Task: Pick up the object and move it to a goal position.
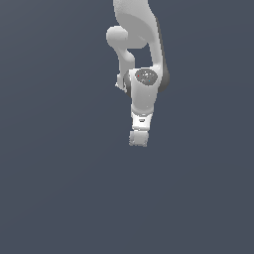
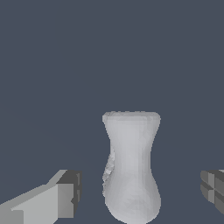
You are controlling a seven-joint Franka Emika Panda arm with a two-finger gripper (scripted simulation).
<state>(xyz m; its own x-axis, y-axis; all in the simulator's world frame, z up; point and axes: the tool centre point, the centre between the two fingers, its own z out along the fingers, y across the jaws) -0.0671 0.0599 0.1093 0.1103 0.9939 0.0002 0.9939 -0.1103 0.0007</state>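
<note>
- Though the grey blocky gripper (image 2: 138,192) has its fingers (image 2: 61,199) spread wide, nothing is pinched yet; the pale grey-white, waisted, vase-like object (image 2: 131,166) sits in the gap between them, apart from both pads.
- Seen from the exterior view, the object (image 1: 138,138) sits just under the smooth white robot arm (image 1: 141,94); whether it rests on the dark slate ground (image 1: 59,188) is unclear.
- Judged so: approach done; closing, lifting and carrying remain; no goal marker shows.

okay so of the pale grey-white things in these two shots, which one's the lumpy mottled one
The object, sitting between the hand's fingers in the wrist view. Its surface is rough and waisted; the robot arm above it is smooth and glossy.
</note>
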